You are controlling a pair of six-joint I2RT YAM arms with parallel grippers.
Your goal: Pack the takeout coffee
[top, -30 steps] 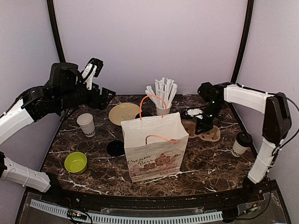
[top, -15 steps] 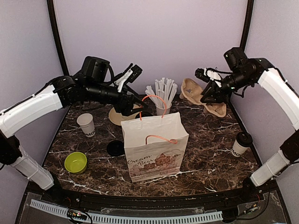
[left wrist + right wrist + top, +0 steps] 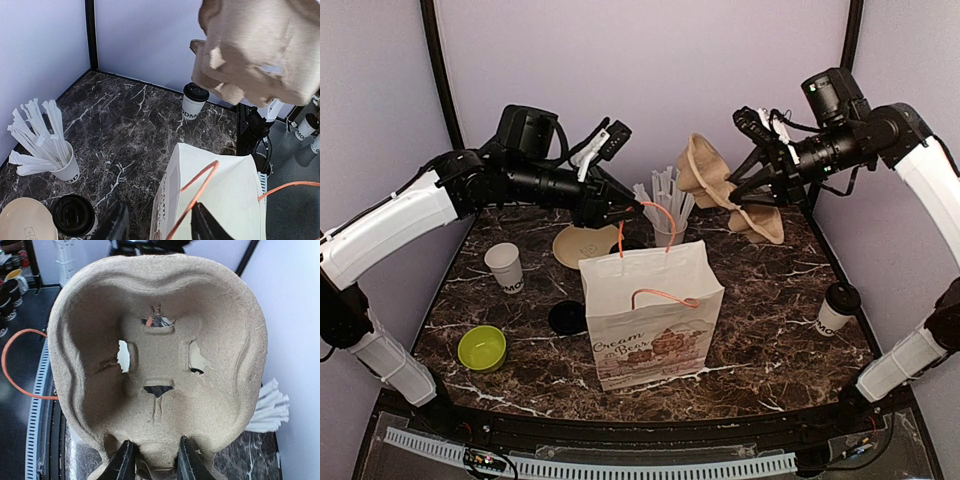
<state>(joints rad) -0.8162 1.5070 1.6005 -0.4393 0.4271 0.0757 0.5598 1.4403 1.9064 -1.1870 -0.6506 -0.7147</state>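
Note:
One takeout coffee (image 3: 837,306) (image 3: 195,100), white with a black lid, stands at the table's right edge. A second lidded cup (image 3: 74,215) sits behind the bag, beside the straws. The white paper bag (image 3: 650,315) (image 3: 220,200) stands upright mid-table with orange handles. My left gripper (image 3: 628,212) (image 3: 160,222) is at the bag's rear handle, above the rim, jaws apart, with the handle (image 3: 200,192) between them. My right gripper (image 3: 760,175) (image 3: 154,452) is shut on a brown pulp cup carrier (image 3: 708,172) (image 3: 160,350), held on edge in the air behind the bag.
A cup of wrapped straws (image 3: 667,205) (image 3: 50,145) stands behind the bag. A lidless white cup (image 3: 505,267), a beige plate (image 3: 585,243), a loose black lid (image 3: 567,317) and a green bowl (image 3: 482,346) lie on the left half. Black posts frame the back corners.
My right arm lifted the carrier off the table and swung it up. My left arm reached right to the bag's handle and its jaws narrowed.

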